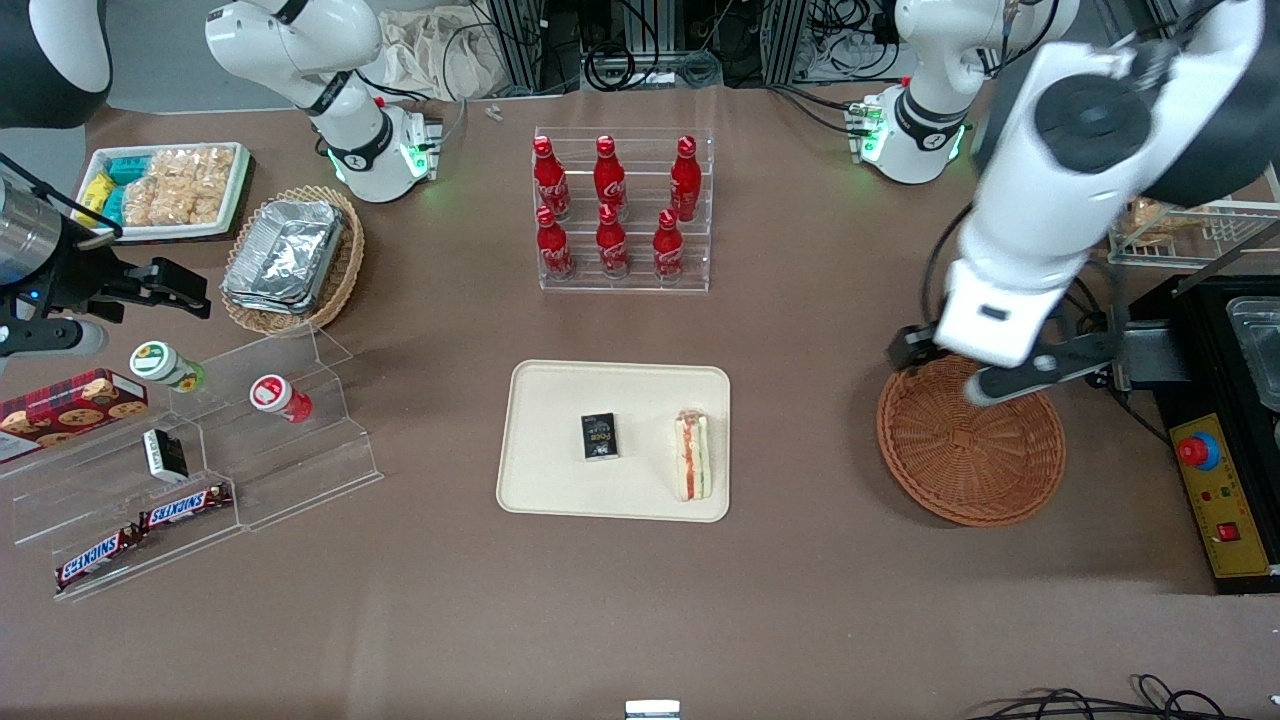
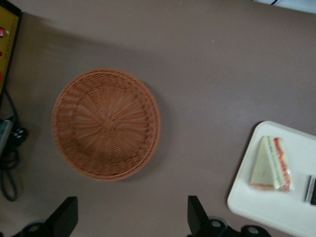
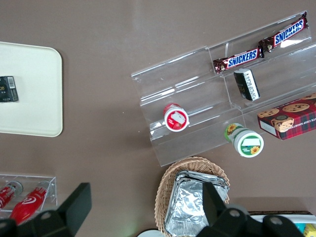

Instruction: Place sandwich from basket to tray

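Note:
The sandwich (image 1: 691, 455) lies on the cream tray (image 1: 560, 400), near the tray's edge toward the working arm's end, cut edge facing up. It also shows in the left wrist view (image 2: 269, 165), lying on the tray (image 2: 296, 207). The reddish-brown wicker basket (image 1: 970, 450) is empty, as the left wrist view also shows (image 2: 106, 123). My left arm's gripper (image 1: 950, 370) hangs above the basket's edge farther from the front camera. It is open and empty, with its fingers spread wide (image 2: 131, 212).
A small black box (image 1: 600, 436) lies on the tray beside the sandwich. A rack of red cola bottles (image 1: 620, 210) stands farther from the front camera than the tray. A yellow control box (image 1: 1215, 490) and cables sit beside the basket. Acrylic snack shelves (image 1: 200, 450) stand toward the parked arm's end.

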`<move>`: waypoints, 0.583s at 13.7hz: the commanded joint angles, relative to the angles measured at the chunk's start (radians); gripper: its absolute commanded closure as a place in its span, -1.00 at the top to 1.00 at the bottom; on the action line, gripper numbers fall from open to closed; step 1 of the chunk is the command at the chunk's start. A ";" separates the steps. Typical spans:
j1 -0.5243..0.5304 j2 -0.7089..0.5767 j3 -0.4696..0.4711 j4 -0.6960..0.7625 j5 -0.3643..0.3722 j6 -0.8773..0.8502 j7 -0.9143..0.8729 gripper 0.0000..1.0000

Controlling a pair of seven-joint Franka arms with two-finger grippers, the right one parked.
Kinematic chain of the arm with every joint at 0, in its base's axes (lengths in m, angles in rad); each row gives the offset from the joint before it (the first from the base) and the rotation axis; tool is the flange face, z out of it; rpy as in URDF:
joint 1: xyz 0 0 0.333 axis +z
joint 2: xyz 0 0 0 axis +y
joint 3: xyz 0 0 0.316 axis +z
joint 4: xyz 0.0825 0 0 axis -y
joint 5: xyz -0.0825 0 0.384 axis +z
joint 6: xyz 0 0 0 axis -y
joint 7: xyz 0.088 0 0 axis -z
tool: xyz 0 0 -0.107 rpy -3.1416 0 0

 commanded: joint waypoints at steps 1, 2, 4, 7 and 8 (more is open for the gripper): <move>0.154 -0.075 -0.009 -0.049 -0.096 -0.027 0.227 1.00; 0.192 -0.081 -0.009 -0.046 -0.113 -0.045 0.288 1.00; 0.252 -0.081 -0.007 -0.030 -0.116 -0.070 0.425 1.00; 0.304 -0.025 -0.005 0.028 -0.117 -0.070 0.516 1.00; 0.306 -0.006 -0.007 0.045 -0.116 -0.070 0.513 1.00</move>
